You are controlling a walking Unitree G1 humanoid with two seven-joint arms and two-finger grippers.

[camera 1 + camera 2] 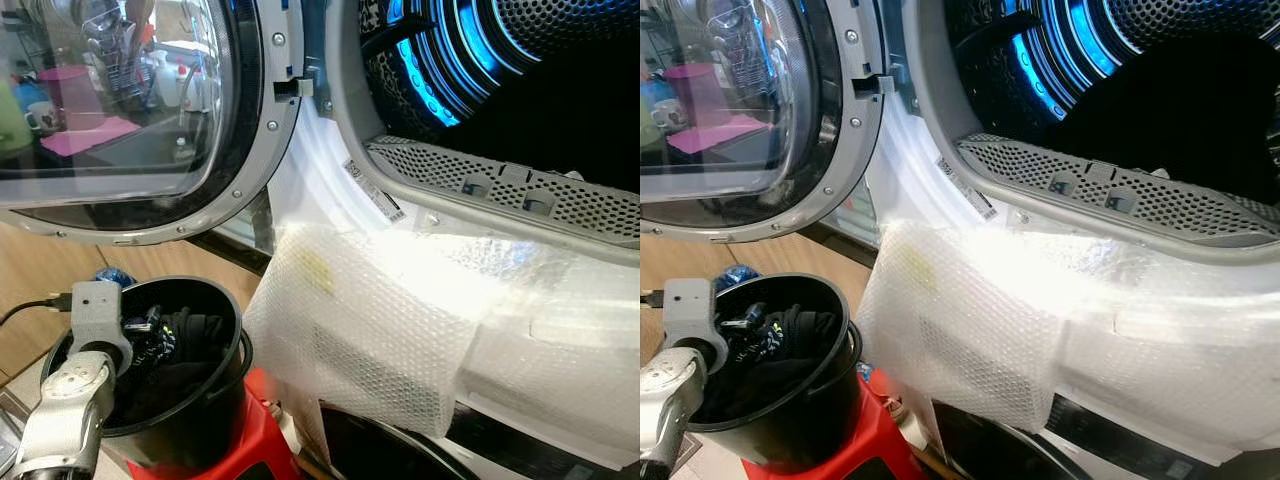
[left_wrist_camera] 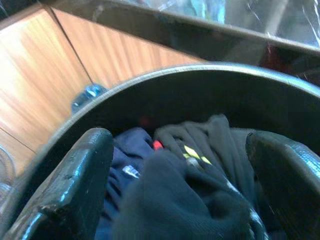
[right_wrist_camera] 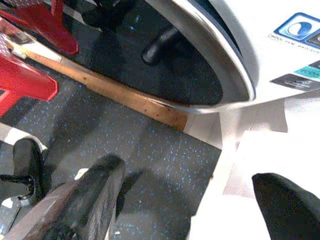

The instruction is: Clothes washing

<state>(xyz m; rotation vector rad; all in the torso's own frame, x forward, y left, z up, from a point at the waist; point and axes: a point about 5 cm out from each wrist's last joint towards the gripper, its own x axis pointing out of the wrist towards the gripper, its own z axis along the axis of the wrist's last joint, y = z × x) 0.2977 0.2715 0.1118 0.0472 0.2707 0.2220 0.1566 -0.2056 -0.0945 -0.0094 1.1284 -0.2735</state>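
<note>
Left gripper [image 2: 180,185], fingers spread, unclenched, over crumpled dark clothes [image 1: 185,345] in round black plastic bucket [image 1: 215,400]; right gripper [image 3: 195,200] spread above speckled floor [image 3: 150,150].

My left gripper [image 2: 175,200] reaches down into the round black plastic bucket [image 1: 215,400] at lower left, fingers spread either side of the heap of dark clothes [image 1: 185,350] lying in it. The bucket stands on a red plastic stool [image 1: 265,440]. Behind and above the bucket hangs the round glass washer door [image 1: 130,110], swung out to the left. To the right of it is the open perforated metal drum [image 1: 500,70]. A sheet of clear bubble wrap [image 1: 380,330] drapes over the machine front below the drum opening, just right of the bucket. My right gripper [image 3: 185,200] hangs low over the dark speckled floor [image 3: 150,165] beside the machine base.
</note>
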